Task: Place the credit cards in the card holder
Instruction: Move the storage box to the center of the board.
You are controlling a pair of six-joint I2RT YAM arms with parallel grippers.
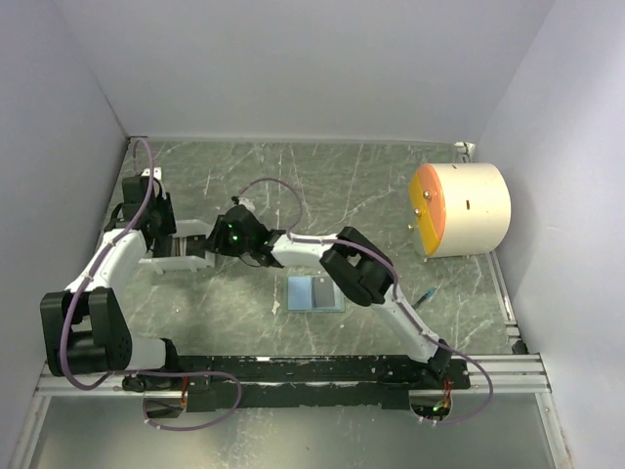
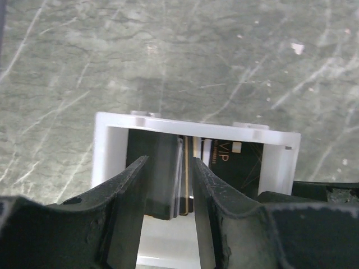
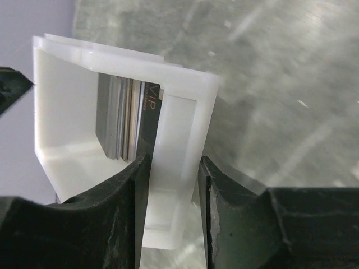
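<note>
Only one legible mark: "VIP" in pale capitals on the face of a black card (image 2: pixel 238 168), which sits inside the white tray (image 2: pixel 102 151) just beside the other credit cards (image 2: pixel 182 179). A line of finer print under it is too small to read. The same "VIP" shows in the right wrist view, on the strip of that card visible close against the tray wall; the top view is too distant for any lettering to be made out
</note>
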